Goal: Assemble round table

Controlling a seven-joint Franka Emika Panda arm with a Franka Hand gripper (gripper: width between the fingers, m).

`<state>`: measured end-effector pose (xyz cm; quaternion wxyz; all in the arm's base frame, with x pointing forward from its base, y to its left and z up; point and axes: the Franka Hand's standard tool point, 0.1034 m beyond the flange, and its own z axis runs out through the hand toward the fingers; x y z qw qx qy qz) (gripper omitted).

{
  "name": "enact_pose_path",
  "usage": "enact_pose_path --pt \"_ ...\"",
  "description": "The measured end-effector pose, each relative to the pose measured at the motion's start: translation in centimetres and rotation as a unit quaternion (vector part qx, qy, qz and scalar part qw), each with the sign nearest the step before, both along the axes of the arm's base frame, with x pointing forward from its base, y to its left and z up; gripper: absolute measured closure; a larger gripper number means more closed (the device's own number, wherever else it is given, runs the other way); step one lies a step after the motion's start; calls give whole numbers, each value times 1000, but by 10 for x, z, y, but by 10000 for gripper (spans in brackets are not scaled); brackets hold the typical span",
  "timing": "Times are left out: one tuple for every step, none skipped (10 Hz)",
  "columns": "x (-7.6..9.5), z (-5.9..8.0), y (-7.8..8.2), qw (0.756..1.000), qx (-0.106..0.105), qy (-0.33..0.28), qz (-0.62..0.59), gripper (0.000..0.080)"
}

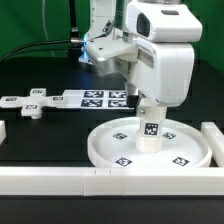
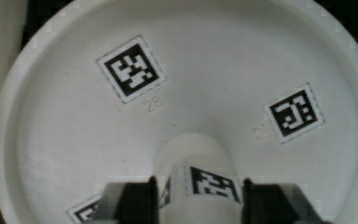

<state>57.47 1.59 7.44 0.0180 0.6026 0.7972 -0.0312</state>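
The large round rimmed disc lies flat on the black table at the exterior view's right. The short thick cylinder stands upright at about the disc's middle, with a tag on its side. My gripper comes down from above and is opening at the cylinder's upper part. In the wrist view the cylinder sits between my two dark fingers, with my gripper around it and the disc's tagged floor behind. The flat cross-shaped piece lies at the exterior view's left.
The marker board lies flat behind the disc. Long white border bars run along the front and the exterior view's right. A small white block sits at the left edge. Cables hang at the back.
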Motion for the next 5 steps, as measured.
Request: enact_pose_path --pt "0 0 1 1000 0 0 -1 449" --pt "0 0 1 1000 0 0 -2 269" --pt "0 -1 1 1000 0 0 -3 187" --pt "0 -1 4 1000 1 0 -7 187" --pt "-1 -1 10 1000 3 -1 -7 157"
